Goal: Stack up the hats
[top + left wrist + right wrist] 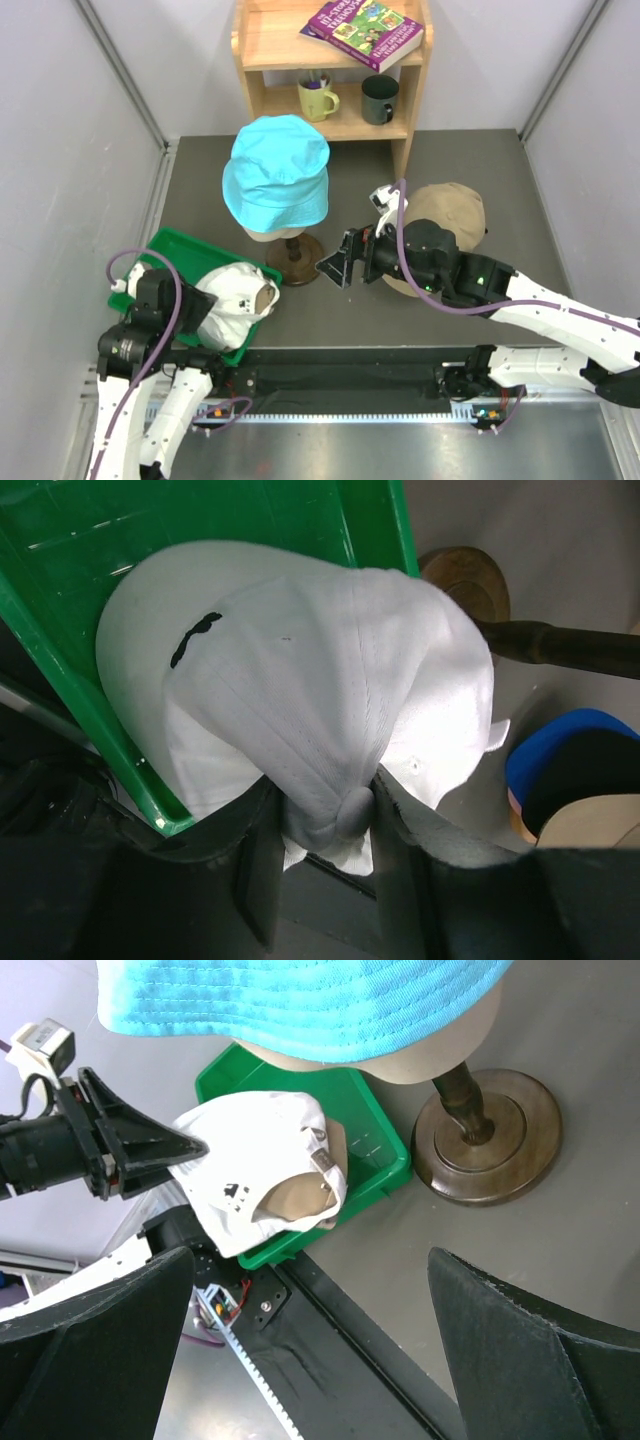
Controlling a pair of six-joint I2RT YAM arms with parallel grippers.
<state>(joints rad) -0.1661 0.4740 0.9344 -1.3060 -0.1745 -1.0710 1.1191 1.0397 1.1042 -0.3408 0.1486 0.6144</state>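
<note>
Left pincer [325,825] flanks bunched white cap [300,680]; tan cap [455,208] mostly hidden.

From table centre I read: bucket hat [275,170] on the stand [298,262] at 10 o'clock, shelf [262,45] behind it; tray [170,245] at 8 o'clock holding the first cap [235,295]; second cap [455,205] at 3 o'clock.

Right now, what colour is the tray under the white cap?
Green; the tray shows best in the left wrist view.
</note>
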